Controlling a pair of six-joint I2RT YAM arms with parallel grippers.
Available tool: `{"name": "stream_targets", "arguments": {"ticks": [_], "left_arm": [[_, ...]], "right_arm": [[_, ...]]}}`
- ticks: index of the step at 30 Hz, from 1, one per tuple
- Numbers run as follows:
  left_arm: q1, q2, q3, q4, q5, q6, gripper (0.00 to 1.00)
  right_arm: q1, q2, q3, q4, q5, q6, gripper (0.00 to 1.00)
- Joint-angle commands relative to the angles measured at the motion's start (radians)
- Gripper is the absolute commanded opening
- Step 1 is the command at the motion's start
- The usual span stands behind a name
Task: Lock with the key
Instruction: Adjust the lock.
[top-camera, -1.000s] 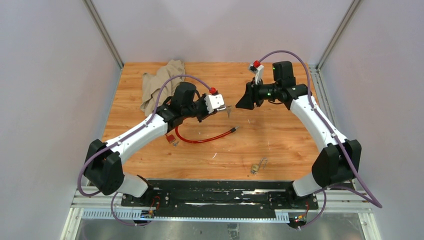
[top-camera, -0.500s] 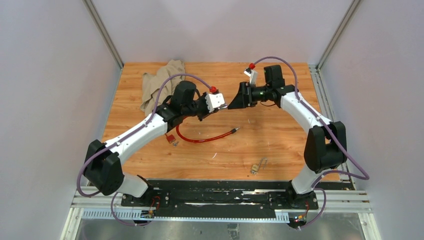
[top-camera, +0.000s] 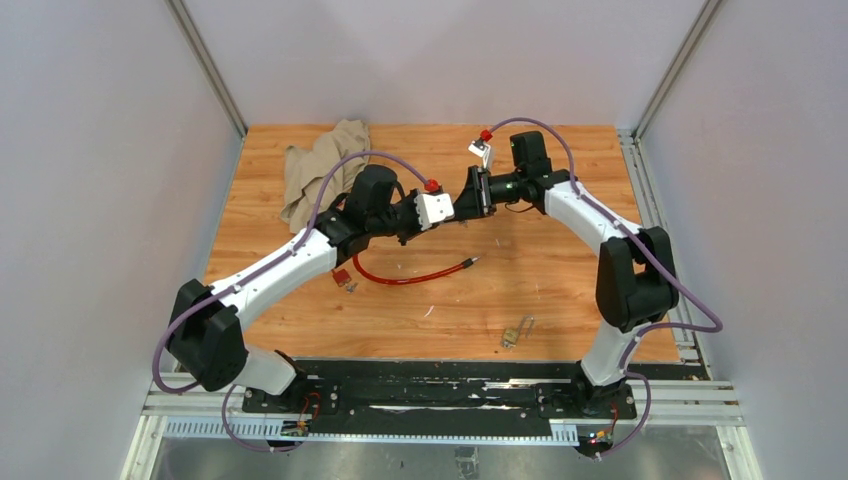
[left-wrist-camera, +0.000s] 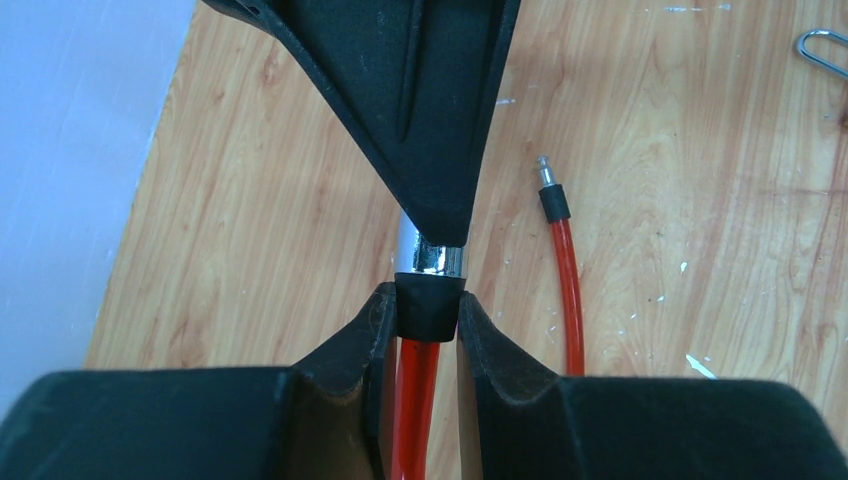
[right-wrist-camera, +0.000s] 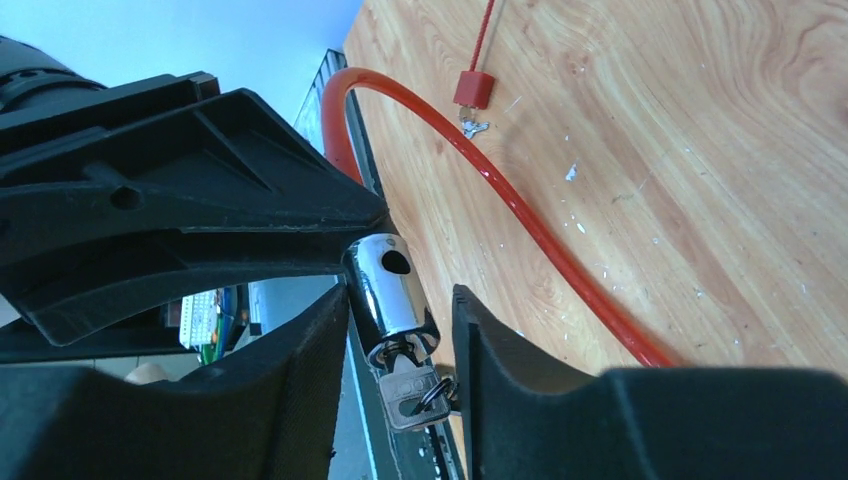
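Note:
My left gripper (left-wrist-camera: 428, 300) is shut on the black collar of the big red cable (top-camera: 405, 279), just below its chrome lock cylinder (left-wrist-camera: 428, 255), and holds it above the table. The tiny silver key (right-wrist-camera: 410, 388) on its small ring sits in the end of the cylinder (right-wrist-camera: 390, 285). My right gripper (right-wrist-camera: 400, 298) is open, with its fingers on either side of the cylinder and key and a gap on both sides. In the top view the two grippers meet tip to tip (top-camera: 458, 208). The cable's free end (left-wrist-camera: 548, 190) lies on the wood.
A beige cloth (top-camera: 320, 165) lies at the back left. A small brass padlock (top-camera: 513, 335) lies near the front edge. A short thin red loop with a red tag (right-wrist-camera: 472, 90) lies by the cable. Grey walls stand on three sides of the table.
My right arm has swung left toward my left gripper, and its fingers now straddle the lock cylinder and key. The left arm has hardly moved.

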Motion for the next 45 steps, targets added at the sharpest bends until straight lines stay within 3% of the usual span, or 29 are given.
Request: {"name": "stream_targets", "arguments": {"ticks": [1,7,10,18,24,34,42,45], "left_arm": [[-0.008,-0.021,0.001,0.012,-0.008,0.009,0.00],[-0.008,-0.018,-0.002,0.012,0.005,-0.020,0.01],[-0.008,-0.008,0.021,-0.034,0.046,-0.036,0.12],[0.035,0.041,0.144,-0.256,0.295,-0.058,0.62],[0.076,0.090,0.217,-0.286,0.319,-0.116,0.76],[0.098,0.231,0.392,-0.346,0.444,-0.225,0.77],[0.098,0.364,0.557,-0.451,0.518,-0.260,0.62],[0.097,0.397,0.587,-0.470,0.536,-0.273,0.50]], "right_arm": [[0.021,0.012,0.031,0.021,-0.078,-0.014,0.36],[0.020,-0.012,0.047,-0.013,-0.108,-0.136,0.02],[0.020,-0.033,0.072,-0.080,-0.106,-0.288,0.01],[0.021,-0.152,0.047,-0.233,0.013,-0.864,0.01],[0.025,-0.224,-0.007,-0.203,0.115,-1.096,0.01],[0.050,-0.330,-0.078,-0.196,0.185,-1.315,0.01],[0.071,-0.358,-0.124,-0.196,0.215,-1.410,0.01],[0.073,-0.361,-0.126,-0.185,0.225,-1.392,0.01]]}}
